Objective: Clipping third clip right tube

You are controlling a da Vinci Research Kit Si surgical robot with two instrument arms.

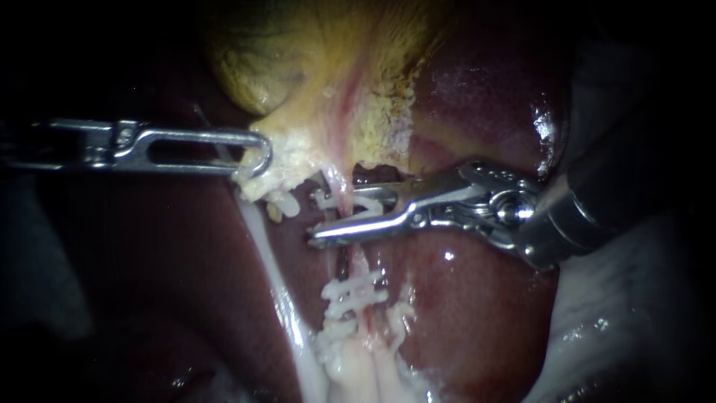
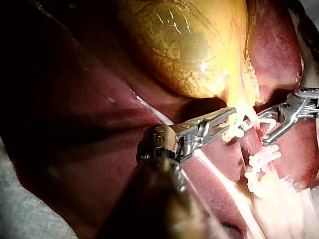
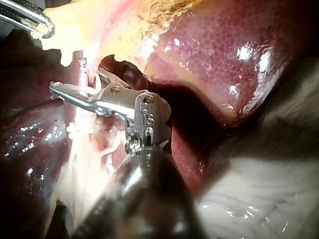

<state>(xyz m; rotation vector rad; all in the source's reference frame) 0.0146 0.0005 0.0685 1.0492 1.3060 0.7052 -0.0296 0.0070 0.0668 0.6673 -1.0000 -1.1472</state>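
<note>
While my left instrument (image 1: 253, 160) has its claw clamped on the gallbladder (image 1: 298, 67) edge, the endoscope shows my right instrument (image 1: 335, 216), the nearer one, claw open astride the right tube (image 1: 359, 263), which runs far-to-near, crosswise to it. Left wrist view: the straddle sits between the placed clips (image 2: 259, 162) and the gallbladder. Right wrist view agrees.

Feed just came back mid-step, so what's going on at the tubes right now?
Your left instrument comes in from the left, its jaws shut on the pale tissue below the gallbladder. Your right instrument has its jaws open astride the right tube, with a white clip between them that looks not yet closed. Other clips sit lower on that tube, beside the liver.
</note>
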